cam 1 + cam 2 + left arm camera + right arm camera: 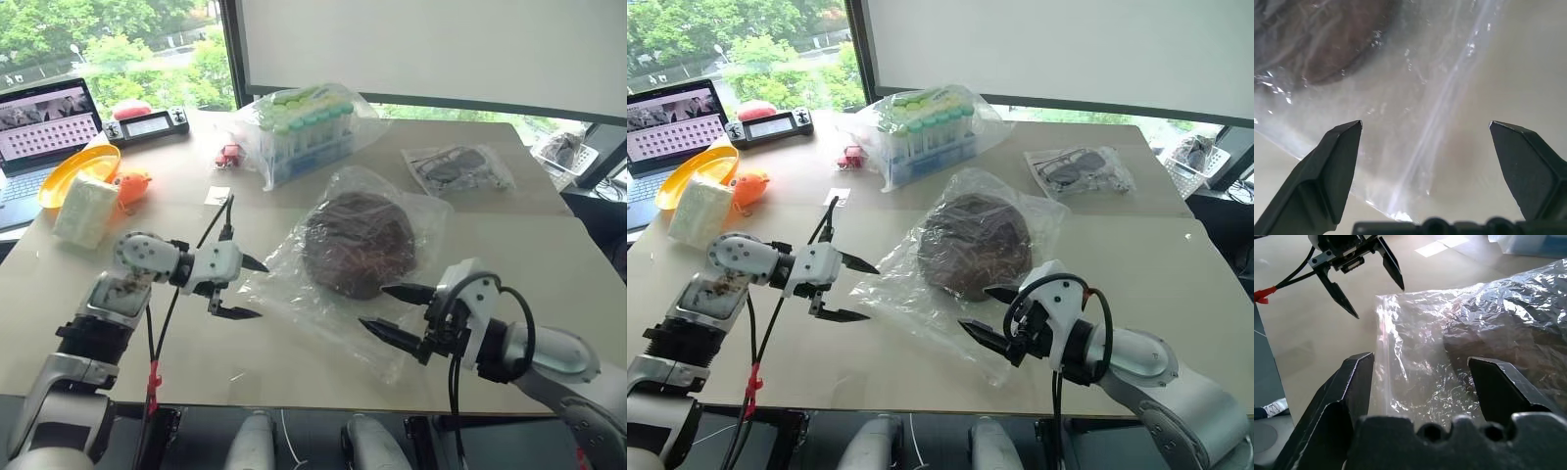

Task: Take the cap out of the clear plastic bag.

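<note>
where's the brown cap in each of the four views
Left eye view: the cap lies mid-table inside the clear plastic bag.
Right eye view: same place, centre.
Left wrist view: dark patch behind plastic, upper left corner.
Right wrist view: dark shape under crinkled plastic, right side.
Shared landmark: the bag's straight open edge, lying between the left claw and the cap.

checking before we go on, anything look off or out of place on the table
Nothing stands out. The cap lies flat inside the clear plastic bag, which is crinkled but intact on the table.
</note>
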Robot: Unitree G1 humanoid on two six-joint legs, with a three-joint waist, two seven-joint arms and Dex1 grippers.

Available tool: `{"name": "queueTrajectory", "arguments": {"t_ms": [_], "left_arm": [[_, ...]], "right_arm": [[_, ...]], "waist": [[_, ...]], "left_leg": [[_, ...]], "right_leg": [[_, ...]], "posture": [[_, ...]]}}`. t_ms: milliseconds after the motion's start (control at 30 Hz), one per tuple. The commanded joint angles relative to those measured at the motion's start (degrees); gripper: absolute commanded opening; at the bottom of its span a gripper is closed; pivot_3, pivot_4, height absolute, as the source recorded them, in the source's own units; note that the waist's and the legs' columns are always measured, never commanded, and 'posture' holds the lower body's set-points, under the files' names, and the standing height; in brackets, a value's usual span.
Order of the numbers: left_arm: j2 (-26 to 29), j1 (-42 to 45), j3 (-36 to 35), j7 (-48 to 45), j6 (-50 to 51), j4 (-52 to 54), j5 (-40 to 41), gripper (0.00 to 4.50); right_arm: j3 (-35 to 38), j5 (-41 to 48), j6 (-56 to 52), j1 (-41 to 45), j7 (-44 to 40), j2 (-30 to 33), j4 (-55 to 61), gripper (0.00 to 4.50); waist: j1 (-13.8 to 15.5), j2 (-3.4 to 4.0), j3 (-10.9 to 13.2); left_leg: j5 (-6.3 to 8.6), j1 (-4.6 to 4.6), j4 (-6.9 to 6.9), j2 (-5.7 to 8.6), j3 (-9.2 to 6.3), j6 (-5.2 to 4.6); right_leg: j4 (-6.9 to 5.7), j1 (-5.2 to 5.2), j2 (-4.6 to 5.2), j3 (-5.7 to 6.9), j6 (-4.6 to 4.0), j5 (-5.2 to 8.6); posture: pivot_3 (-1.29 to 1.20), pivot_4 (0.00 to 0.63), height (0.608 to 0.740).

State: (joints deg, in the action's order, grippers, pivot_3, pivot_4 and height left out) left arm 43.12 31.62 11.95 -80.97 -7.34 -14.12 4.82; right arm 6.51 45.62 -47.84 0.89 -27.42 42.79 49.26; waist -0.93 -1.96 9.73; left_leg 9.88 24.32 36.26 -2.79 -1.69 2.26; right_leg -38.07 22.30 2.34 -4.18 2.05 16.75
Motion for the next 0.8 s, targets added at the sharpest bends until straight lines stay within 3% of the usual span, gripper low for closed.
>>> {"name": "queueTrajectory", "arguments": {"t_ms": [33,267,800], "left_arm": [[-2.4,1.1,0.1,5.9,-6.0,-0.8,-3.1,4.41],[-7.1,3.2,0.4,13.3,-9.8,-4.1,-6.3,4.41],[-7.6,3.4,2.7,13.2,-5.8,2.3,-6.9,4.41]], "right_arm": [[0.5,-0.4,1.8,0.1,-0.3,-0.3,0.9,3.72],[0.3,-0.6,1.4,-0.2,0.2,-0.4,1.5,3.72],[0.3,-1.0,1.4,-1.0,1.3,-0.6,2.1,3.72]], "waist": [[0.3,0.00,0.0],[0.2,0.00,0.0],[0.1,0.00,0.0]], "left_leg": [[0.00,0.00,0.01,0.00,-0.01,0.00],[0.00,0.03,0.02,0.02,-0.02,0.00],[0.00,0.01,0.02,0.02,-0.01,0.00]], "right_leg": [[0.00,-0.01,0.00,0.01,0.00,0.00],[-0.01,0.00,0.00,0.02,0.00,-0.01],[-0.02,-0.02,0.00,0.01,0.01,0.00]], "posture": [[0.00,0.150,0.740],[0.00,0.150,0.740],[0.00,0.150,0.740]]}}
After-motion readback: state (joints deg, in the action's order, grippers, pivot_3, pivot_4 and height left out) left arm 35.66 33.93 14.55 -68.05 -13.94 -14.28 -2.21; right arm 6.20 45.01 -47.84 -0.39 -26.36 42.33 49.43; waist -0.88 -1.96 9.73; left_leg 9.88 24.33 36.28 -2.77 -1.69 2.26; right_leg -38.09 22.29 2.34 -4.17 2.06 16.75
